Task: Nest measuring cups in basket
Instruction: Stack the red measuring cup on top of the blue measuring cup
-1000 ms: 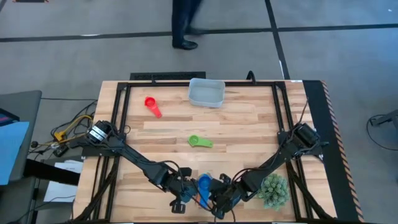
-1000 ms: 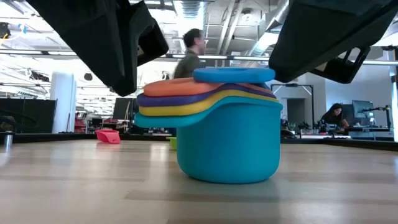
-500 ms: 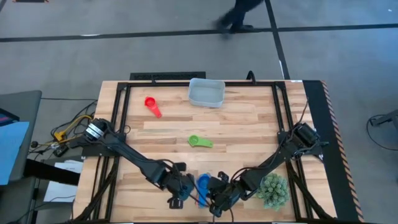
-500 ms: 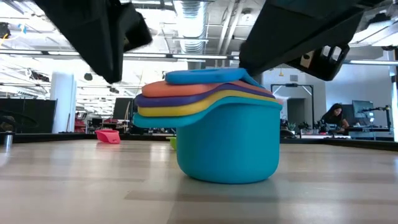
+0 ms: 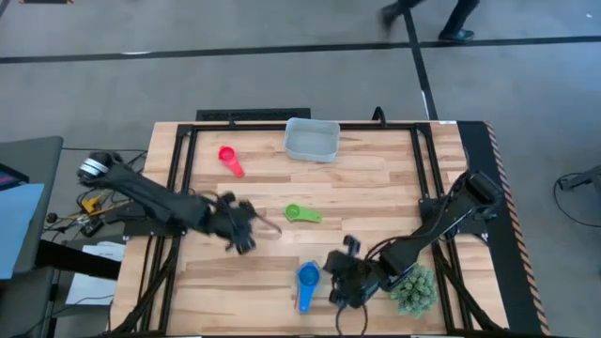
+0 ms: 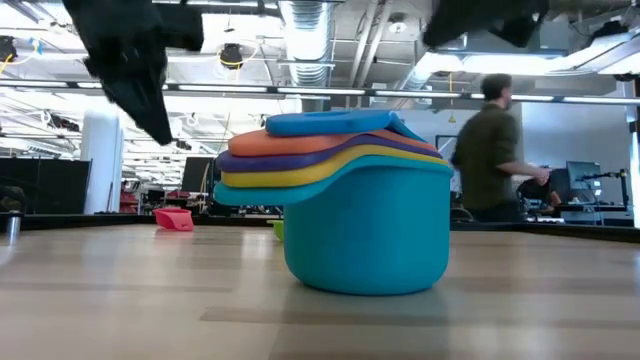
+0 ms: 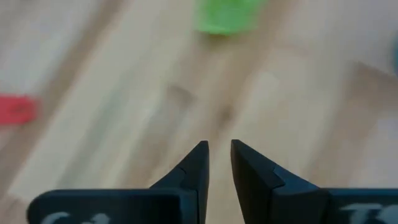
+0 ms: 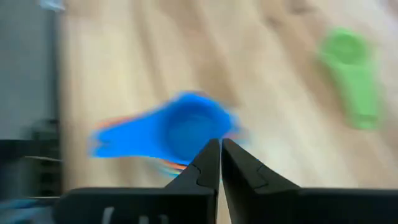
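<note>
A stack of nested measuring cups (image 5: 307,280) stands on its teal bottom cup (image 6: 365,230) near the table's near edge. The blue cup (image 8: 180,127) lies tilted on top. My right gripper (image 5: 333,280) hovers shut just to the right of the stack and touches nothing. A green cup (image 5: 302,214) lies mid-table. My left gripper (image 5: 263,228) hangs to its left, shut but for a narrow slit, with nothing between the fingers (image 7: 219,144). A red cup (image 5: 230,160) lies at the far left. The pale basket (image 5: 312,139) sits at the far edge.
A spiky green plant (image 5: 413,286) stands at the near right, close behind my right gripper. Black frame rails (image 5: 183,188) run along the table's sides. A person (image 6: 495,150) walks in the room beyond the far edge. Bare wood lies between the green cup and the basket.
The blue cup, level above the stack a second ago, has sunk onto it and lies tilted. My left gripper has swung from the stack up and toward the far left, ending beside the green cup. My right gripper has risen and drawn back toward the right.
</note>
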